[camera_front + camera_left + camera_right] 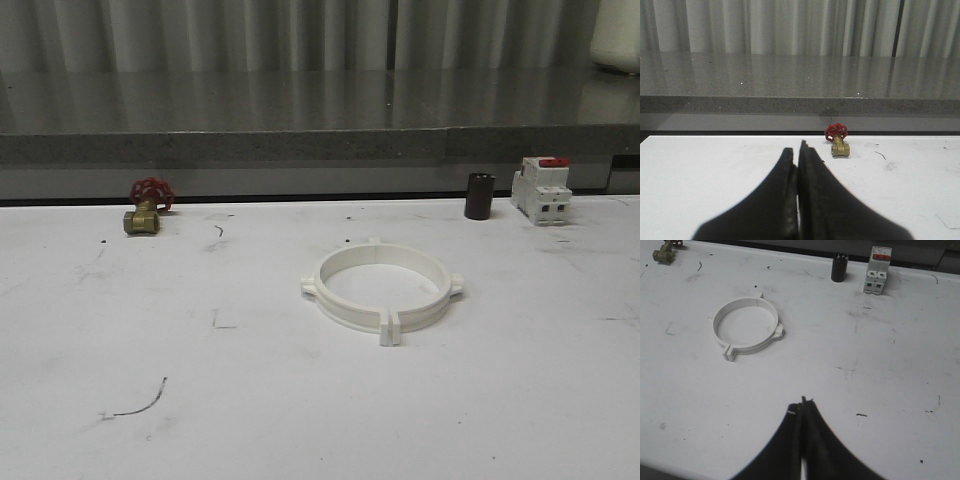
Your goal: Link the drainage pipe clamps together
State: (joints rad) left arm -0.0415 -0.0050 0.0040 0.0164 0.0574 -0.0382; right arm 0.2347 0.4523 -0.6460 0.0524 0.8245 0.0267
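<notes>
The two white drainage pipe clamps (pixel 382 287) lie flat on the table's middle, their end tabs meeting so the halves form one closed ring; the same clamps (pixel 745 326) show in the right wrist view. My left gripper (pixel 797 150) is shut with nothing in it, well above the table, well short of the brass valve. My right gripper (pixel 802 405) is shut and empty too, above bare table some way from the ring.
A brass valve with a red wheel (pixel 146 207) sits at the back left. A dark cylinder (pixel 479 195) and a white breaker with a red switch (pixel 541 189) stand at the back right. A grey ledge (pixel 300 145) runs behind the white table (pixel 250 400).
</notes>
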